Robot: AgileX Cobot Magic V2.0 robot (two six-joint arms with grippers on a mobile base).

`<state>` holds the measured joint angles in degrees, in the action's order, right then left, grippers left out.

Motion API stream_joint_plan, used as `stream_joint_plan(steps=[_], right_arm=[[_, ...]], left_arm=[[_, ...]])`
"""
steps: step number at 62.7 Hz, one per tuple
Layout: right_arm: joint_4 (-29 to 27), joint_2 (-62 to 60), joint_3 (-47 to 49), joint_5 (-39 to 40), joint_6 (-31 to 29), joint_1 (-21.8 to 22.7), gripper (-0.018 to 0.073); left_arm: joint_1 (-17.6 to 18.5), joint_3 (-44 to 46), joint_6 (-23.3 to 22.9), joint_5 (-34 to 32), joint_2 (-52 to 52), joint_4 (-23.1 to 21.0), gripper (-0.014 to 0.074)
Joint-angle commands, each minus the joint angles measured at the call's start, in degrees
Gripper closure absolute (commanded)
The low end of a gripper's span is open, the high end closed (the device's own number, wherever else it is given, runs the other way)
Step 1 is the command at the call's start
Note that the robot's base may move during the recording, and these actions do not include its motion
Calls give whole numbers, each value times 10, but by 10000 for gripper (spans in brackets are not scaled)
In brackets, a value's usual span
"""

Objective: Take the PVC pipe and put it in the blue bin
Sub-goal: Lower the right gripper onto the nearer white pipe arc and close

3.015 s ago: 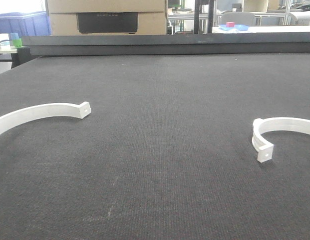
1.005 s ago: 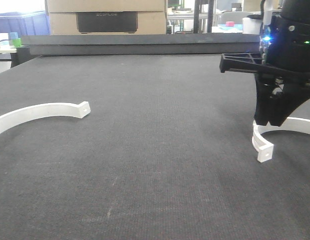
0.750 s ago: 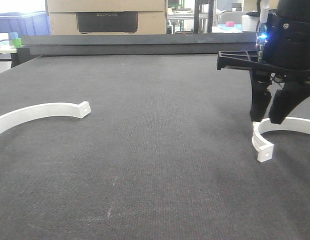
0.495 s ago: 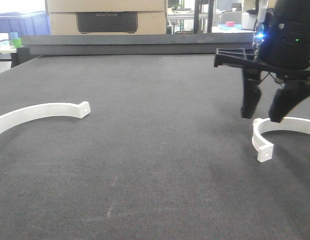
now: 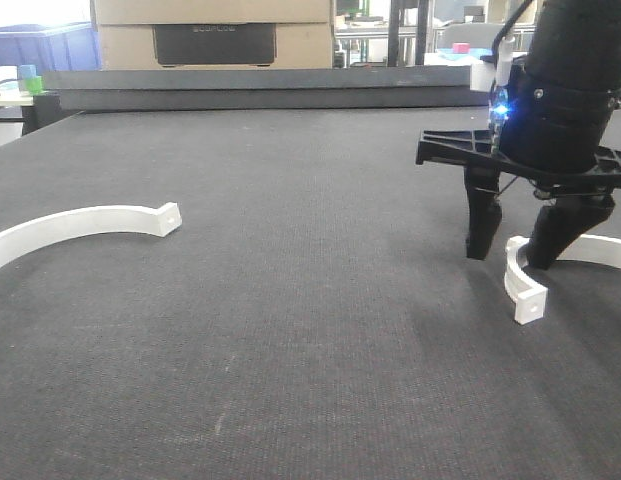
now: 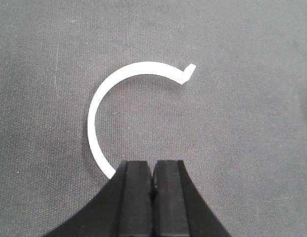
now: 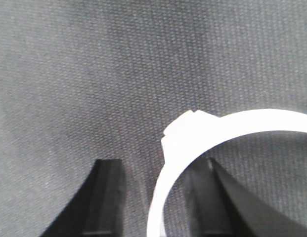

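The black table (image 5: 290, 350) fills most of the front view, with a dark woven mat over all of its top. Behind its far rim stands one cardboard box (image 5: 215, 30). To the left of the box is one blue bin (image 5: 45, 45) (only an upper part of it shows), well apart from everything on the mat.

Only one arm appears in the front view. The right gripper (image 5: 510, 252) hangs low over the right side of the table with its two fingers partly open and their tips close to the mat, and it grips nothing.

Two white curved pieces of pipe lie flat on the mat, well apart from each other. The left pipe piece (image 5: 80, 225) is near the left edge and the right pipe piece (image 5: 525, 285) near the right edge. The right wrist view shows the band of the right pipe piece running up between the open fingers (image 7: 106, 197), nearer the right-hand one. Whether it touches that finger cannot be told.

The left gripper (image 6: 153, 165) shows only in its own wrist view. Its two fingers are pressed together with nothing between them. The left pipe piece lies just ahead as an open C, one end vanishing at the edge of the left-hand finger.

Far back at the left sit a few small green and blue things (image 5: 30, 78), and at the right one small pink thing (image 5: 460, 47).
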<state>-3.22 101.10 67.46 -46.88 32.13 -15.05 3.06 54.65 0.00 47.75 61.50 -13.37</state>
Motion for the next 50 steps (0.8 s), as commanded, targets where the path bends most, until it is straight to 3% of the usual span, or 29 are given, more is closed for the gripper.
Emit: stream_joint_plan(steps=[1,26,32,39,50], right_arm=[[3,7,4,2,1,-1,388],[3,12,4,-14,1,-1,398],[3,12,4,-15,-1,-1,507],[9,12,4,-17,-7,-1,727],[32,0,9,-42,-39,-1,727]], left_arm=[[-1,-1,0,-2,0,-4,708],[-1,-1,0,-1,0,-4,708],[-1,-1,0,-1,0,-4,708],[-1,-1,0,-1,0,-4,708],[-1,-1,0,-3,0,-4,708]])
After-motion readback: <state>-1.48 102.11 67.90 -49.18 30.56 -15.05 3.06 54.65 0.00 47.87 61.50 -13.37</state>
